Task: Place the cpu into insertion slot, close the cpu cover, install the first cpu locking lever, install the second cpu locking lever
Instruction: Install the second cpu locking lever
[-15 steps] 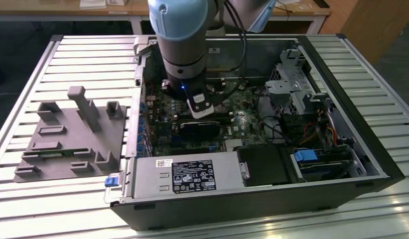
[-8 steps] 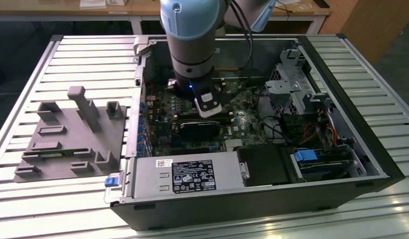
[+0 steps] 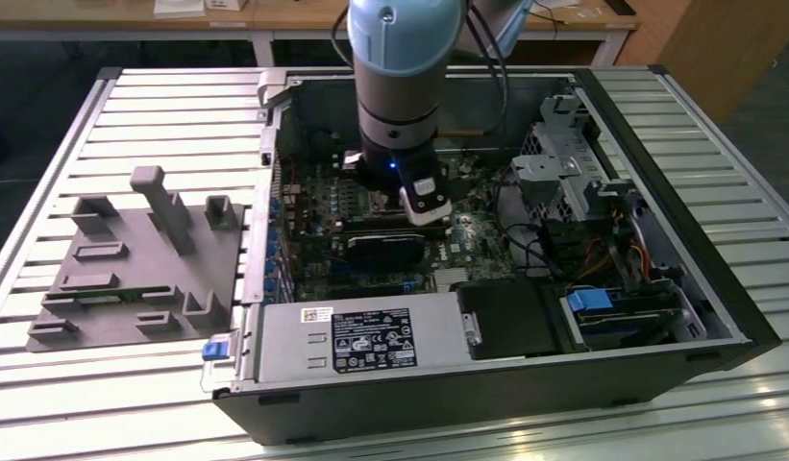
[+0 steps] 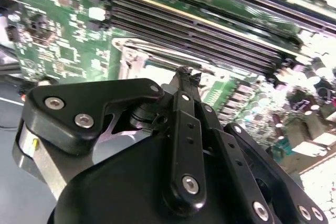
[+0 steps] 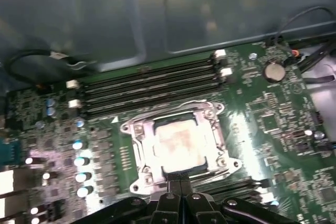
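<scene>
Item: insertion slot (image 5: 176, 148), directly ahead of your gripper (image 5: 180, 182). Contents: the cpu (image 5: 176, 145), seated flat, framed by the cpu cover (image 5: 137, 148). Gripper fingers pressed together at the slot's near edge, pinching nothing you can see. Beyond the slot: long black memory slots (image 5: 149, 85), then the grey case wall (image 5: 157, 9).

The arm (image 3: 397, 67) is seen in the exterior view as a near-vertical column, its light blue upper segment followed by a dark wrist section and a white block at the lower end. The gripper (image 5: 180, 183) is carried pointing downward. In the first wrist view its black fingers (image 5: 174, 187) are pressed together with no gap between them. In the second wrist view the black finger linkages (image 4: 185, 129) converge to one narrow tip.
</scene>
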`<state>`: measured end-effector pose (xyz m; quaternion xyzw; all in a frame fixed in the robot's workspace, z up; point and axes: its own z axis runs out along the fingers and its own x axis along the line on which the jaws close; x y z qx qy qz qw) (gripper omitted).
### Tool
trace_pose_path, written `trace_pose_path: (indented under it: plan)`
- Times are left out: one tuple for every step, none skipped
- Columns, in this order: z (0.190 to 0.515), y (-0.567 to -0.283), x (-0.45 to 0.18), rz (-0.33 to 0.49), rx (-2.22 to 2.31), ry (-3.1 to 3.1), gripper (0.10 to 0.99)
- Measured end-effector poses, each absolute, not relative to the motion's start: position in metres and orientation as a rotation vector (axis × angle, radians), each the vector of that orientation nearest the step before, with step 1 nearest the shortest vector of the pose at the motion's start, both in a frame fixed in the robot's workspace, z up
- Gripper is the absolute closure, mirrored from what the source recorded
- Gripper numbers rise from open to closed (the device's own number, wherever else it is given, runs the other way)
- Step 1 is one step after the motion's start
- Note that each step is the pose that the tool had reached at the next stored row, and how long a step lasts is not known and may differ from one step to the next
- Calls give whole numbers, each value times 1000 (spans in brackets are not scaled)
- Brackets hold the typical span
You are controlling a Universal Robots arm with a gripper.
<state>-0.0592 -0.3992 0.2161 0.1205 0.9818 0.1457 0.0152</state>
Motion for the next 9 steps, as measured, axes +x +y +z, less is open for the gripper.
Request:
trace_pose_path:
  plan:
    - [216, -399, -56, 453, 376, 3057, 984]
    - [216, -399, -54, 453, 376, 3059, 984]
    - [216, -399, -52, 453, 377, 3061, 984]
    - [216, -399, -50, 453, 378, 3062, 984]
    - [216, -399, -50, 451, 377, 3063, 984]
    - [216, -399, -50, 446, 378, 3063, 984]
    - [216, -398, -50, 438, 377, 3064, 984]
    - [216, -396, -50, 424, 377, 3065, 984]
    - [216, -394, -50, 406, 377, 3066, 984]
